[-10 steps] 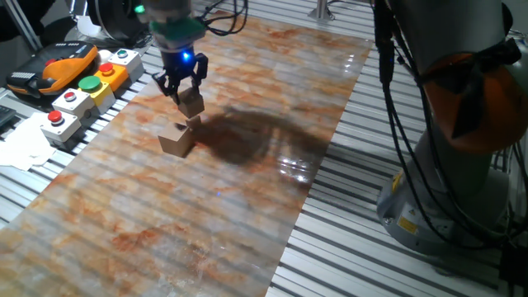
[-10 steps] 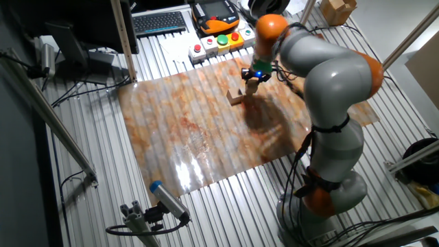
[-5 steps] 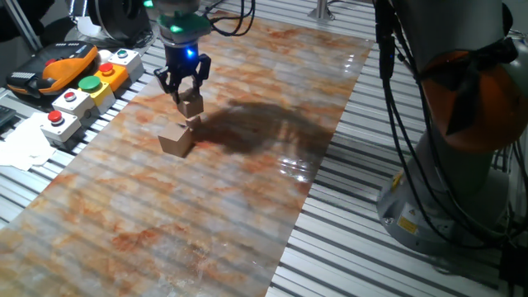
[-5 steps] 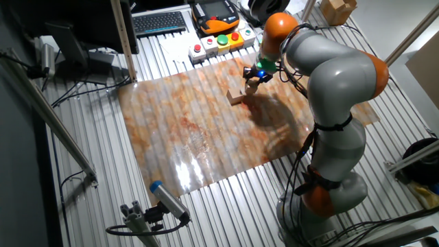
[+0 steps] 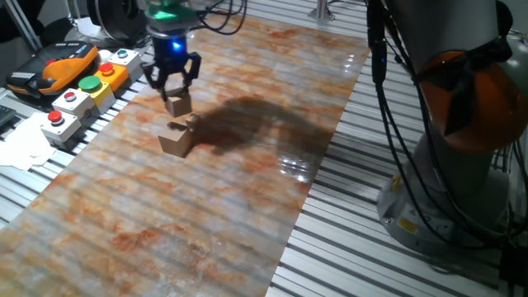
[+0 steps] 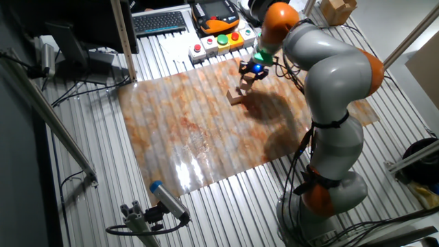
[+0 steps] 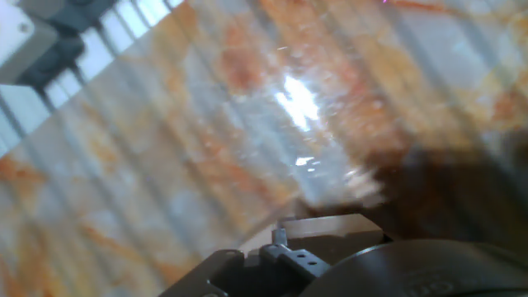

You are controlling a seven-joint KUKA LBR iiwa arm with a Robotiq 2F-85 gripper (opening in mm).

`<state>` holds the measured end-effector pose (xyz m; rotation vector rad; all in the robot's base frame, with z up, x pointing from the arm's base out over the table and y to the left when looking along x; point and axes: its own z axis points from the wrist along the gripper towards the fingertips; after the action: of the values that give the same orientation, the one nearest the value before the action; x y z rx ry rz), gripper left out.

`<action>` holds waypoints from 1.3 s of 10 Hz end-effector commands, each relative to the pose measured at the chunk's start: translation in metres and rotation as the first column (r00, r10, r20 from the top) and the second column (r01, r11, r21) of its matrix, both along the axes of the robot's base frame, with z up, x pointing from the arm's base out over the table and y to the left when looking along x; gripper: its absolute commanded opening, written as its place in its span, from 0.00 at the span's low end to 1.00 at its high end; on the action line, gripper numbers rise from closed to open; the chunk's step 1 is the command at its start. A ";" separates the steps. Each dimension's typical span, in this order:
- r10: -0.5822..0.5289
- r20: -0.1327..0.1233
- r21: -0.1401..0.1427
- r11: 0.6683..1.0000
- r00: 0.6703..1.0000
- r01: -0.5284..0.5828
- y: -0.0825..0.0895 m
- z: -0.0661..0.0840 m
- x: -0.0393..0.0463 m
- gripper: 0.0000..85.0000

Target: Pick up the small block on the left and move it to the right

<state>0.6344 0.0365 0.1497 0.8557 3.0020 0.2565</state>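
My gripper (image 5: 174, 93) is shut on the small block (image 5: 176, 105), a pale tan wooden cube, and holds it in the air above the marble-patterned tabletop (image 5: 231, 190). It hangs just behind and above the larger, darker brown cube (image 5: 175, 143), apart from it. In the other fixed view the gripper (image 6: 246, 75) holds the block (image 6: 245, 81) above the larger cube (image 6: 236, 98). A tiny brown piece seems to rest on the tabletop just behind the larger cube; I cannot tell for sure. The hand view is blurred; a tan surface (image 7: 330, 226) shows near the gripper body.
Button boxes (image 5: 87, 89), an orange hand-held pendant (image 5: 56, 68) and a white cloth (image 5: 21, 145) lie along the table's left edge. The robot's base (image 5: 458, 165) and cables stand at the right. A keyboard (image 6: 159, 22) lies behind the table.
The gripper has carried the small block a short way toward the button boxes, closer to above the larger cube. The larger cube has not moved.
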 end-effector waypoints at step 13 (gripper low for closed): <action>-0.249 0.024 -0.053 0.967 0.968 0.250 0.153 -0.034 -0.0137 0.00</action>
<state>0.6210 0.1715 0.1139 1.1883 2.8339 0.1501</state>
